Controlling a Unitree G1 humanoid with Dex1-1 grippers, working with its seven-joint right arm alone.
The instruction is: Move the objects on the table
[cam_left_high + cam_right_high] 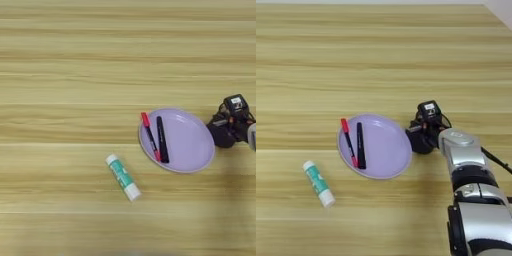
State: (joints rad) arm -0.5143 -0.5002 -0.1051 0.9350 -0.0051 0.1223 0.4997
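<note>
A short teal-green glue stick [122,177] with white ends lies flat on the light wooden table [75,75], left of and a little below a lilac plate [187,142]. My right gripper [417,139] sits low at the plate's right rim, at the end of the silver forearm [463,155], far from the glue stick. No black wire-mesh pen cup shows in either view.
On the left half of the plate lie a red pen [150,136] and a black pen [161,139], side by side. The table's far right corner [491,7] shows at the top right of the right eye view.
</note>
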